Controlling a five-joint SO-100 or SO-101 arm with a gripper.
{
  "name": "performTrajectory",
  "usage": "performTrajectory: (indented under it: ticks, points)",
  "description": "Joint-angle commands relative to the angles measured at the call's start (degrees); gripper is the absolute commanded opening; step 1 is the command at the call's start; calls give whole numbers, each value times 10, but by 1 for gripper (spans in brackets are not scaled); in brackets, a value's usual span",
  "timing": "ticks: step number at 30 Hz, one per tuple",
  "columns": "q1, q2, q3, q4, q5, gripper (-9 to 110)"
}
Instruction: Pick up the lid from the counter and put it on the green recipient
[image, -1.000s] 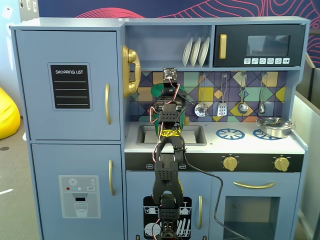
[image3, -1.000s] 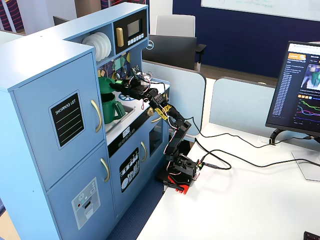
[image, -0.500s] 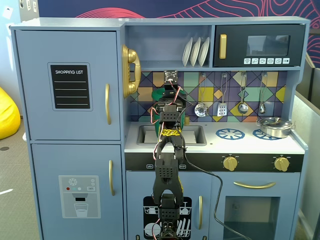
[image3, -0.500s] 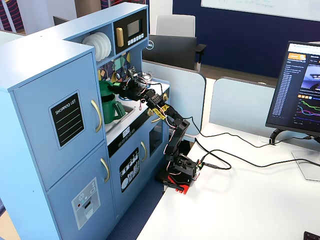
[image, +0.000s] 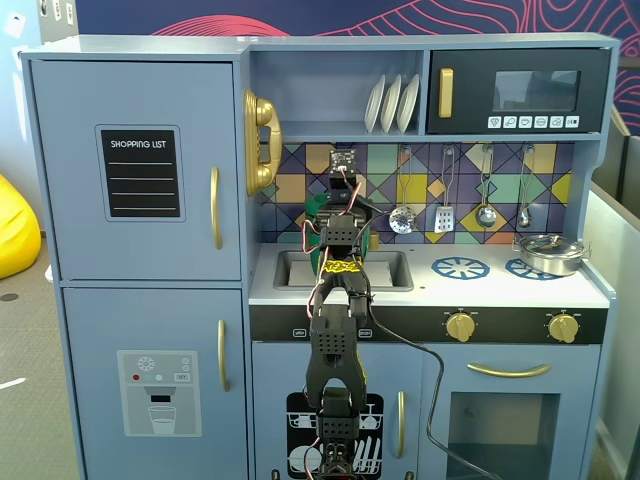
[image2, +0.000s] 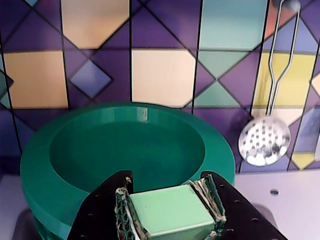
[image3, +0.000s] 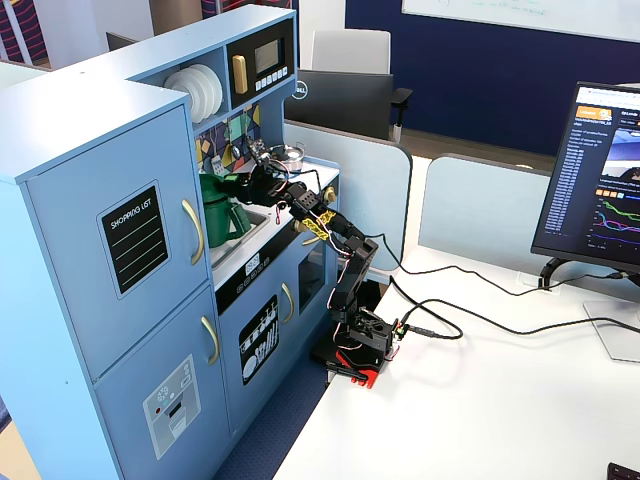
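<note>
Wrist view, nearest first: pincer is gripping a pale green block between both padded fingers — judging it to be the lid's strap handle, seen end-on; the disc itself is hidden below the frame

Directly ahead and slightly beyond, the green recipient is sitting with its mouth open and nothing showing inside. Its rim is lying just past the fingertips, so the coming move is turning on carrying the lid forward over that opening and lowering it level

Beyond, a slotted spoon is hanging on the tiled backsplash

In a fixed view the arm is reaching over the sink in the toy kitchen's counter; steel pan is standing well apart, right
</note>
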Motion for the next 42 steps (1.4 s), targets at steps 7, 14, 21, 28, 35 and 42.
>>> performTrajectory:
  ticks: [7,14,21,28,35,42]
  points:
    - [4,54,49,-18,-17,0]
    - [10,55,43,-62,11,20]
    - [4,38,-43,-79,1,26]
    - [-17,120,-78,17,-30,24]
    - [-43,334,120,162,-46,19]
    - [-11,510,416,319,-57,0]
